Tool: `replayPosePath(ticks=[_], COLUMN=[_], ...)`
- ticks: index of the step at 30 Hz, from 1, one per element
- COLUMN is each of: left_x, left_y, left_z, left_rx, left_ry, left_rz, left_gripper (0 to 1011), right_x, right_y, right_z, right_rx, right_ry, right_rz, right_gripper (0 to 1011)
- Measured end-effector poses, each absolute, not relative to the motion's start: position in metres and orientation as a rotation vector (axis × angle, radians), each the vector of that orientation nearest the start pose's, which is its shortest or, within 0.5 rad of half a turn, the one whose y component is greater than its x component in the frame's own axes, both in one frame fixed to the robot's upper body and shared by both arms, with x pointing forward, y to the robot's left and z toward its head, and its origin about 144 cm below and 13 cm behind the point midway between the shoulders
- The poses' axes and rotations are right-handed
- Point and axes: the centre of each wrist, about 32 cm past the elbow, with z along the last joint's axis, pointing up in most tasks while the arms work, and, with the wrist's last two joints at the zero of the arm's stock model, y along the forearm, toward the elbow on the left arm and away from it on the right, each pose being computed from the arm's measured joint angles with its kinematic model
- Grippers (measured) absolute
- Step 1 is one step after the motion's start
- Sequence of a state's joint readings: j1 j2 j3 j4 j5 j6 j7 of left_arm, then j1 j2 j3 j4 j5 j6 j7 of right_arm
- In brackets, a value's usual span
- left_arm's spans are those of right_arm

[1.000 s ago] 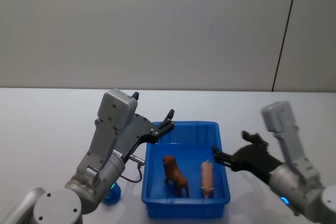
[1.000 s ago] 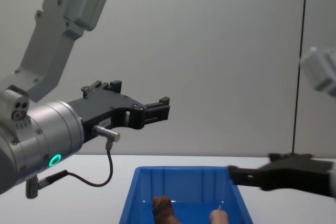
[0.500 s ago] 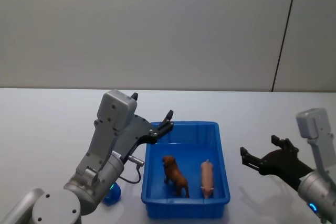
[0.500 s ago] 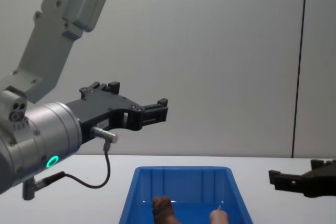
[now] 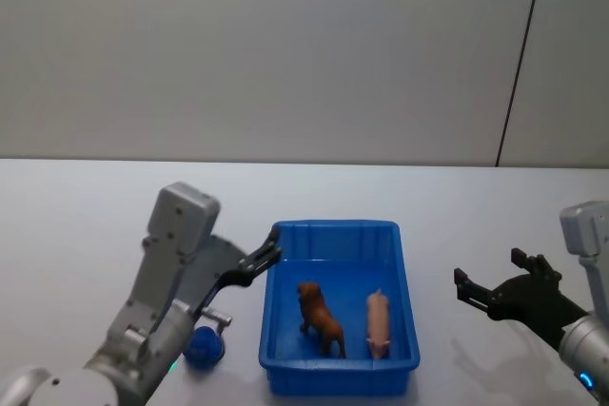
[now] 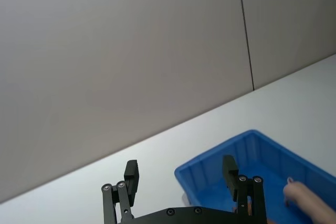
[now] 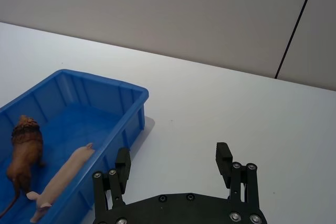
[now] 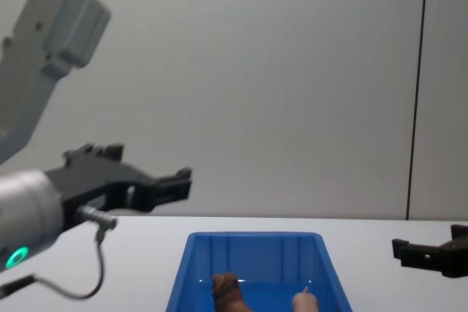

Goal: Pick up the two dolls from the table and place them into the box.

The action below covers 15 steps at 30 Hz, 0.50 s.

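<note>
The blue box (image 5: 335, 229) stands on the white table (image 5: 76, 225). Inside it a reddish-brown lion doll (image 5: 319, 319) stands upright, and a pale pink doll (image 5: 378, 322) lies beside it. A rounded blue doll (image 5: 203, 349) sits on the table left of the box. My left gripper (image 5: 265, 259) hangs open at the box's left rim, holding nothing. My right gripper (image 5: 487, 275) is open and empty above the table, to the right of the box. The right wrist view shows the lion doll (image 7: 25, 142) and the pink doll (image 7: 60, 177) in the box (image 7: 131, 111).
A plain grey wall rises behind the table, with a dark vertical seam (image 5: 519, 64) on the right. Bare tabletop lies beyond the box and on both sides of it. A black cable (image 8: 95, 275) hangs from my left wrist.
My left arm has drawn back and down to the left, off the box's top. My right gripper has pulled away from the box's right rim to the right.
</note>
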State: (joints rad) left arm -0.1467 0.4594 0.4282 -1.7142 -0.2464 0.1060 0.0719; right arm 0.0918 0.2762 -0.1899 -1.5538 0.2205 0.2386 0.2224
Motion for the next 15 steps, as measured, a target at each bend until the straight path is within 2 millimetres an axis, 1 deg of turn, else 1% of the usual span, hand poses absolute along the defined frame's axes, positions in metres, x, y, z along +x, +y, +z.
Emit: replayPosePath(ticks=[5,9,15], left_x=[0.455,0.449,0.439], left_y=[0.229,0.235,0.249], left_z=[1.192,1.188,1.178], left_rx=[0.179,0.195,0.233], left_ry=[-0.133,-0.097,-0.019], left_rz=[1.245,1.260,1.277], left_gripper=[1001,1001,1001], right_x=[0.480,0.479,0.479], right_y=[-0.252,-0.253,-0.254], right_z=[1.160,1.159,1.159], right_rx=[-0.209,-0.208,-0.209], right_ry=[0.117,0.118,0.117], right_rz=[-1.177,-1.179,-1.181], right_gripper=[1001,1000,1000])
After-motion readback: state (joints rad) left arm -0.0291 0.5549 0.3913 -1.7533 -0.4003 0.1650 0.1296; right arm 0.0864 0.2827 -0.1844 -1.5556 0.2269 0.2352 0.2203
